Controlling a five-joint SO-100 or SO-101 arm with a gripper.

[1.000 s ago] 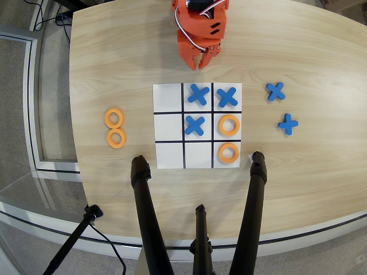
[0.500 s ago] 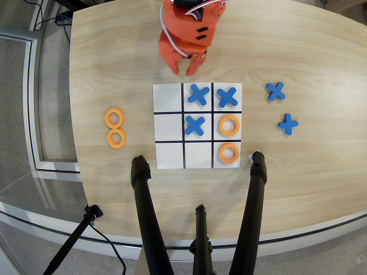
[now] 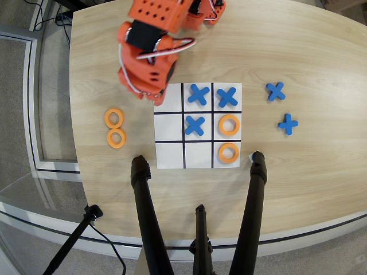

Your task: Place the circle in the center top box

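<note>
The white 3x3 board (image 3: 170, 123) lies mid-table in the overhead view. Blue crosses fill two cells of its far row (image 3: 198, 94) and its central cell. Orange rings lie in the right cell of the middle row (image 3: 229, 125) and the right cell of the near row (image 3: 229, 152). The middle cell of the near row (image 3: 198, 155), opposite the two-cross row, is bare. Two loose orange rings (image 3: 114, 118) (image 3: 116, 138) lie left of the board. My orange gripper (image 3: 150, 95) hangs over the board's far left corner, its jaws hidden by the arm, with no ring showing in it.
Two spare blue crosses (image 3: 275, 91) (image 3: 288, 124) lie right of the board. Black tripod legs (image 3: 143, 200) (image 3: 256, 183) stand on the table's near part, close to the board's near corners. The table's left edge (image 3: 73, 114) is near the loose rings.
</note>
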